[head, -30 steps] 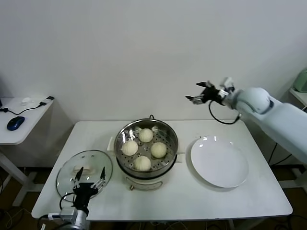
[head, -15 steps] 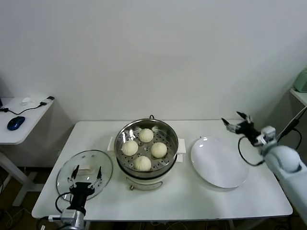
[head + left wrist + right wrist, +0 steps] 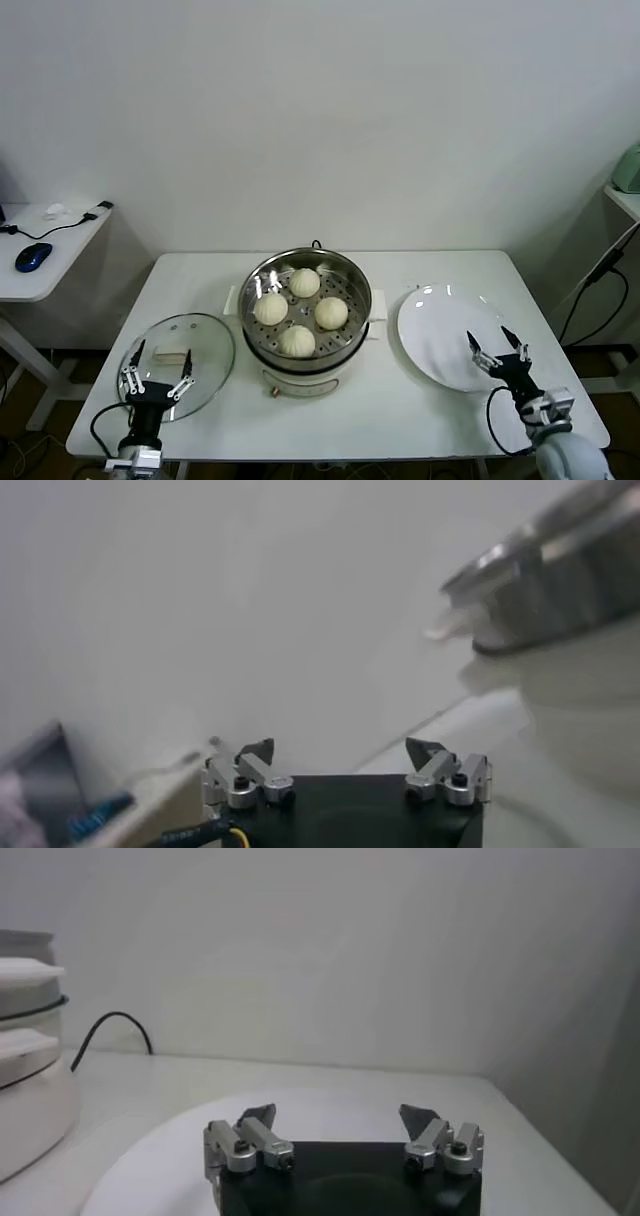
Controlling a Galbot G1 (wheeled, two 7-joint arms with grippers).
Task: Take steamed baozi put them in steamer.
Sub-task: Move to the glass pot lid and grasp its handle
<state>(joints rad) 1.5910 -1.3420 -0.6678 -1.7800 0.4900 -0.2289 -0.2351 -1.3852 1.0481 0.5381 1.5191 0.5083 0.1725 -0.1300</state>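
With all four steamed baozi (image 3: 299,311) seated on the perforated tray, the steamer (image 3: 306,316) stands at the centre of the white table (image 3: 380,410). On the tray, taken as a clock face in the head view, the buns occupy roughly the 12, 3, 6 and 9 o'clock positions, near one another. The steamer's polished steel wall rises from a cream-white base with side handles. At 9 o'clock from the steamer, toward the table's near left corner, a round glass lid (image 3: 177,360) lies flat, with its cream handle on top. At 3 o'clock from the steamer, a flat white plate (image 3: 457,335) rests on the table, bare of buns. The left hand (image 3: 156,369) is positioned above the lid, with its fingers spread wide and nothing between them; the left wrist view shows both fingertips apart with the steamer's rim and base beyond. The right hand (image 3: 498,348) is positioned over the right part of the plate, likewise fully spread and holding nothing; the right wrist view shows the plate surface ahead of its separated fingertips.
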